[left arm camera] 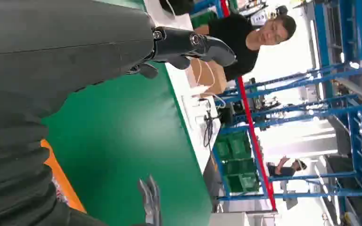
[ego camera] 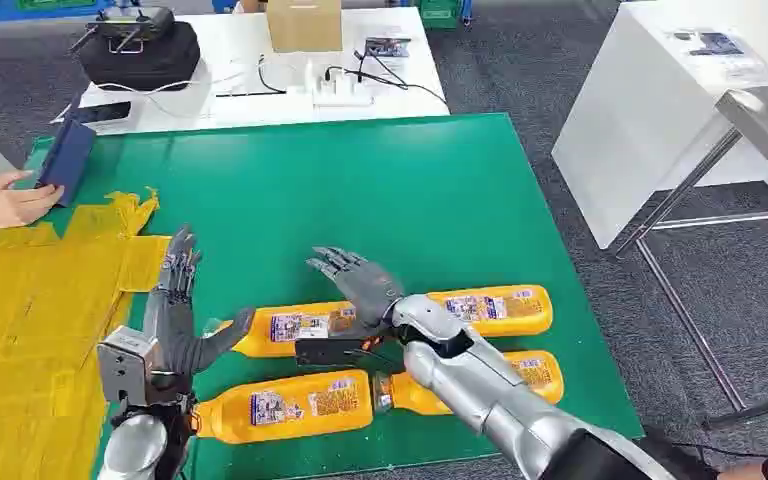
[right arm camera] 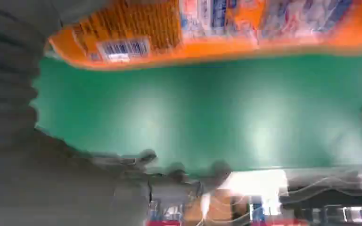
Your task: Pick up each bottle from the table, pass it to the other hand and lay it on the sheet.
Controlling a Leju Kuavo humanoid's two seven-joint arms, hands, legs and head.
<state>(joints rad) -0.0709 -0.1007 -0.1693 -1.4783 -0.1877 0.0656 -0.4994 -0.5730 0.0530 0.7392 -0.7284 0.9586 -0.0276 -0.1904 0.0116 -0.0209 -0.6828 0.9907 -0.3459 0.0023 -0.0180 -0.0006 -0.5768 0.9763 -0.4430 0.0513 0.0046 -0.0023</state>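
Four orange bottles lie on their sides on the green bench (ego camera: 410,190) in the lower middle of the head view, in two rows of two. The upper left bottle (ego camera: 295,327) and upper right bottle (ego camera: 500,308) sit in the back row; the lower left bottle (ego camera: 290,405) and lower right bottle (ego camera: 535,372) sit in the front row. What they hold cannot be told through the opaque orange. Each carries a printed label with a barcode, but none of the writing is legible.

The yellow sheet (ego camera: 30,320) covers the lower left of the frame, with no bottle on it.

The left hand (ego camera: 175,325) stands upright left of the bottles, fingers (ego camera: 180,255) spread wide and holding nothing, its thumb reaching toward the neck of the upper left bottle. The right hand (ego camera: 365,285) hovers over the back row between its two bottles, fingers (ego camera: 332,262) extended and apart, gripping nothing.

At the left edge a person's hand (ego camera: 5,205) touches a dark blue box (ego camera: 65,160). A cardboard box (ego camera: 303,24) stands at upper centre.
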